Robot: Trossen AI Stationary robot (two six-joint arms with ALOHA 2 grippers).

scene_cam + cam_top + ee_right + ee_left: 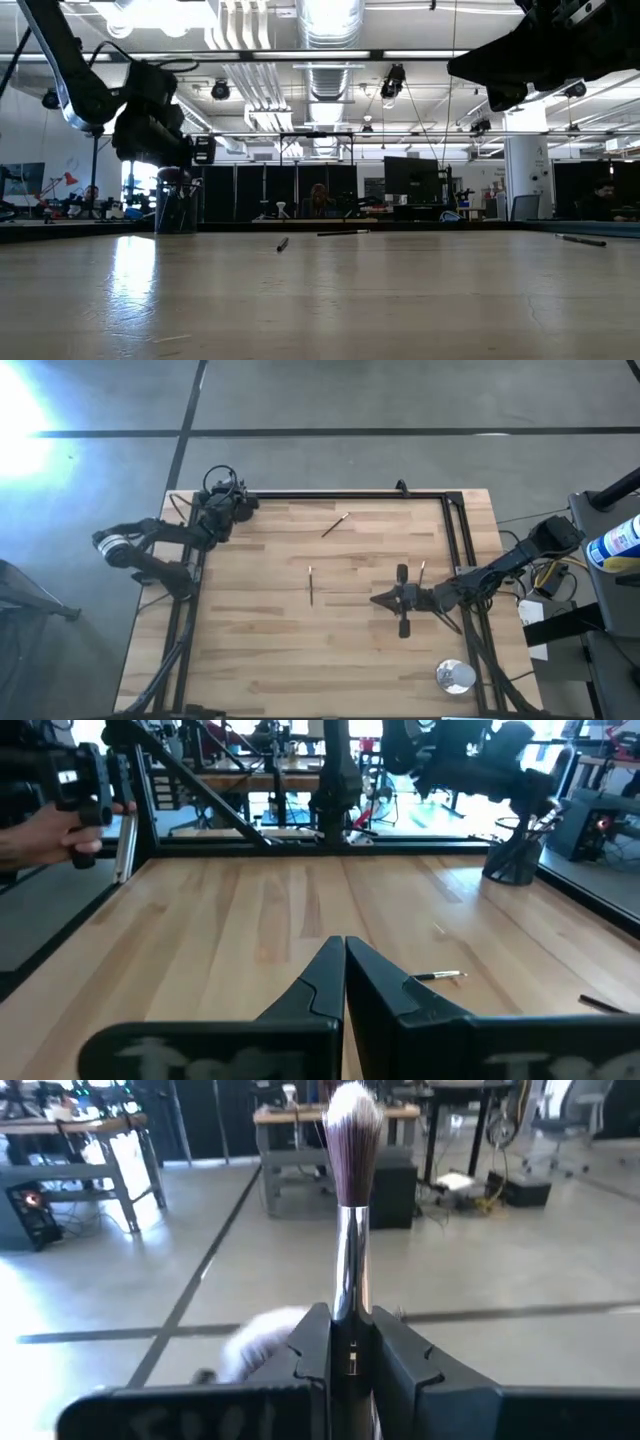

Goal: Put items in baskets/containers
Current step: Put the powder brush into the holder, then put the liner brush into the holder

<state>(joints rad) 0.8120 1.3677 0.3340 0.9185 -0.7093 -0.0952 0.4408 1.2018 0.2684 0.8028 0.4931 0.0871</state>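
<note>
While our left hand (350,1355) pinches the fluffy-headed brush (352,1230) upright above the black cup (177,208) at the worktop's (260,650) ten o'clock corner, our right hand (344,982), fingers pressed together and empty, hovers at three o'clock, with a brush (437,977) lying near it.

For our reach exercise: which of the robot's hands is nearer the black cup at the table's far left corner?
Left. The left hand, gripping a fluffy brush, is right at the black cup. The right hand sits shut across the table, right of centre.
</note>
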